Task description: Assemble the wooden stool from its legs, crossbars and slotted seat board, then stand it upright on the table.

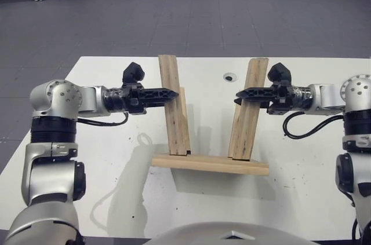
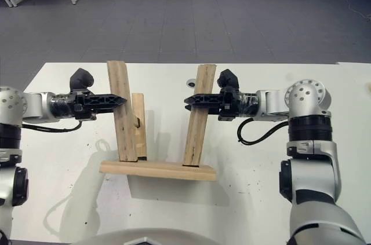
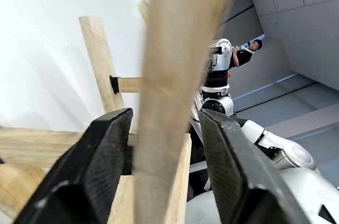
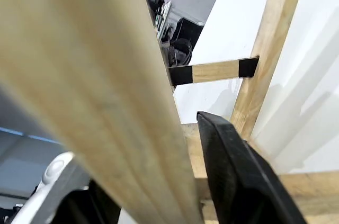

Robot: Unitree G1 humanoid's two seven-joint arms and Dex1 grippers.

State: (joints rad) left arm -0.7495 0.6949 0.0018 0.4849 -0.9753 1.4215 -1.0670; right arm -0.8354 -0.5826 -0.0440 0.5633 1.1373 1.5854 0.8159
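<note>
Grey floor stretches behind a white desk, which has a small round hole near its far edge.

One seat board is held up off the desk, tilted on edge, below and between the two pairs of fingers. Its long axis runs from the robot's left to its right. Three legs can be counted rising from it, long axes leaning well over, away from the robot.

The left leg stands between the left fingers. These come at it level from the left, about a third of the way down its length. In the left wrist view one finger sits on each side of the wood, closed against it.

The right leg is caught in the same way by the right fingers, which come in level from the right at much the same height. The right wrist view has the leg pressed between the two pads.

Seen from the head, the tops of these two legs spread a little apart, and their feet sit in the board's slots.

The third leg stands just past the left fingertips, close behind the left leg and shorter in view.

One crossbar with dark ends runs level out of the third leg, below the fingers' height. Its far end is hidden behind the held wood.
</note>
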